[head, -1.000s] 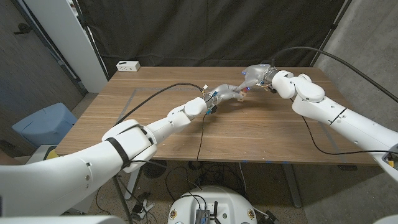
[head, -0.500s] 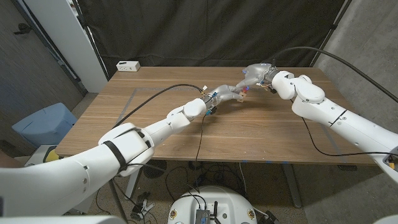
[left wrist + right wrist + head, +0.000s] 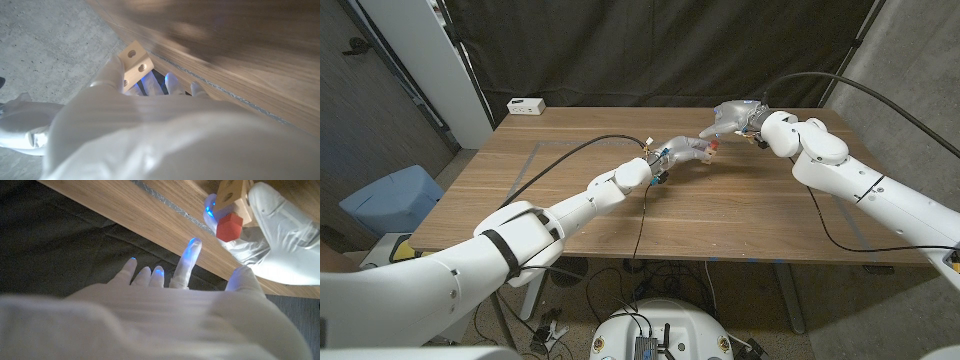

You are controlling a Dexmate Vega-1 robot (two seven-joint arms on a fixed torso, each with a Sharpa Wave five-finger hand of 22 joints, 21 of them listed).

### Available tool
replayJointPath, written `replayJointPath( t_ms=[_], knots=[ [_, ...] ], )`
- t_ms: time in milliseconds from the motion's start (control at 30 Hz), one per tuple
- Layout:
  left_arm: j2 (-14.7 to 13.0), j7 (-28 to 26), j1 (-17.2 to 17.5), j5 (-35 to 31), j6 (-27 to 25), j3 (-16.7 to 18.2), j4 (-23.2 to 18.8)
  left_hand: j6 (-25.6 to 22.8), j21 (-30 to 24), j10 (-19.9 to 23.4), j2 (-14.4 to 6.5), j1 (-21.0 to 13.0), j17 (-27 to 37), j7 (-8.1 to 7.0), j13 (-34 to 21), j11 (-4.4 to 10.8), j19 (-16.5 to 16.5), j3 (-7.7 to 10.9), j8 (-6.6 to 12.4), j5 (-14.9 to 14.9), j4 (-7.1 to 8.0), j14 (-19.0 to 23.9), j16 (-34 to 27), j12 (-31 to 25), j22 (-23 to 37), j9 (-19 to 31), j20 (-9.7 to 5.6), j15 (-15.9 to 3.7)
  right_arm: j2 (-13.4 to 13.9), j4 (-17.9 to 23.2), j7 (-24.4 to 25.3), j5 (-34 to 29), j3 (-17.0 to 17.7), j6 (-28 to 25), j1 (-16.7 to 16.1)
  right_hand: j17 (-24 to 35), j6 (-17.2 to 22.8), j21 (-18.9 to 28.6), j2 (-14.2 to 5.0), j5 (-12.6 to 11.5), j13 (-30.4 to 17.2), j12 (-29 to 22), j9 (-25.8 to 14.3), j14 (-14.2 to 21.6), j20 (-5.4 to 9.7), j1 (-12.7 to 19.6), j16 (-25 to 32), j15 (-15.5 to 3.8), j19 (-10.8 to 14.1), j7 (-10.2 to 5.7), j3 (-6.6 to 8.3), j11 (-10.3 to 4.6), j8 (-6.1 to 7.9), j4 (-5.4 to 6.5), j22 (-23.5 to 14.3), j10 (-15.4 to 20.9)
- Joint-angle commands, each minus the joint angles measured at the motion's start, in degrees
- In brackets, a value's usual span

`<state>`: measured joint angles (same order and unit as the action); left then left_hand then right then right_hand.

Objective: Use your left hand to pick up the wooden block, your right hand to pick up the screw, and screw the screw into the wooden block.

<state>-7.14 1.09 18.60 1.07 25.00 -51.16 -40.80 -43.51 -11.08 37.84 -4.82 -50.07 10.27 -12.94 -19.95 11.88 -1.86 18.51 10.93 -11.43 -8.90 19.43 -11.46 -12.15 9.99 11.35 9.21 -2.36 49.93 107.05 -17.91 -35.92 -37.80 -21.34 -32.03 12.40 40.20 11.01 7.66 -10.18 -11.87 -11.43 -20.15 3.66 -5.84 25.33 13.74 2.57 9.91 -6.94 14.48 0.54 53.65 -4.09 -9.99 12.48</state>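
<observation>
1. Block (image 3: pixel 135 62), a pale wooden piece with round holes, is held in the left robot hand (image 3: pixel 682 152) above the middle of the far part of the surface (image 3: pixel 570 200).
2. Screw (image 3: pixel 230 228), seemingly the red-headed piece, sits against the block in the left robot hand's grasp; judging by this, it is already seated in a hole.
3. Right robot hand (image 3: pixel 728 117), just right of the block and apart from it, holds nothing, fingers spread.
4. To do the turning well, the left robot hand should hold the block steady with the red head facing right, while the right fingertips (image 3: pixel 188 255) pinch the head squarely and twist without pushing sideways.
5. Hidden: the screw's shaft and how deep it sits.
</observation>
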Motion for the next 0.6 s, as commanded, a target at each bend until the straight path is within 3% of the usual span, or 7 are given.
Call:
replayJointPath(
  t_ms=[33, 267, 600],
  knots=[
    [-0.61, -0.47, 0.3, -0.39, -0.79, 0.37, -1.62, -0.43, -0.24, -0.08, -0.06, -0.36, 0.1, 0.13, -0.03, 0.16, -0.34, 0.45, 0.46, -0.35, 0.11, 0.24, -0.02, -0.35, 0.22, 0.05, 0.22, -2.19, 1.17, 1.88, 1.62, 5.94, 3.13, -0.05, -2.15, 0.07, -1.98, 0.04, -0.7, -0.19, -0.26, 0.13, 0.66, -0.12, -0.19, -0.24, -0.25, 0.55, -0.44, 0.25, 0.08, 0.53, -1.02, -0.24, -0.22, -0.37],
    [-1.2, -1.03, 0.66, -0.44, -1.41, 0.76, -2.81, -0.49, -0.23, -0.04, -0.08, -0.38, 0.1, 0.13, -0.04, 0.19, -0.34, 0.47, 0.48, -0.35, 0.12, 0.32, -0.05, -0.37, 0.22, 0.05, 0.22, -2.23, 1.64, 2.4, 4.45, 11.79, 6.07, 0.22, -4.46, -0.07, -4.87, 0.11, -1.31, -0.21, -0.34, 0.04, 1.86, -0.19, -0.38, -0.02, -0.46, 0.79, -0.59, 0.42, 0.37, 0.92, -2.93, -0.61, -0.2, -0.73],
    [-1.94, -1.88, 1.25, -0.17, -2.18, 1.53, -4.3, -0.57, -0.23, -0.04, -0.04, -0.36, 0.09, 0.13, -0.03, 0.2, -0.35, 0.46, 0.51, -0.34, 0.13, 0.35, -0.05, -0.38, 0.22, 0.05, 0.21, -2.19, 1.05, 1.76, 10.7, 21.83, 10.37, 1.96, -8.49, -0.22, -6.48, 0.13, -1.52, -0.24, -0.38, 0.16, 3.02, -0.24, -0.48, -0.21, -0.66, 1.24, -0.79, 1.2, 0.41, 1.15, -4.45, -0.85, -0.18, -1.58]
  ],
)
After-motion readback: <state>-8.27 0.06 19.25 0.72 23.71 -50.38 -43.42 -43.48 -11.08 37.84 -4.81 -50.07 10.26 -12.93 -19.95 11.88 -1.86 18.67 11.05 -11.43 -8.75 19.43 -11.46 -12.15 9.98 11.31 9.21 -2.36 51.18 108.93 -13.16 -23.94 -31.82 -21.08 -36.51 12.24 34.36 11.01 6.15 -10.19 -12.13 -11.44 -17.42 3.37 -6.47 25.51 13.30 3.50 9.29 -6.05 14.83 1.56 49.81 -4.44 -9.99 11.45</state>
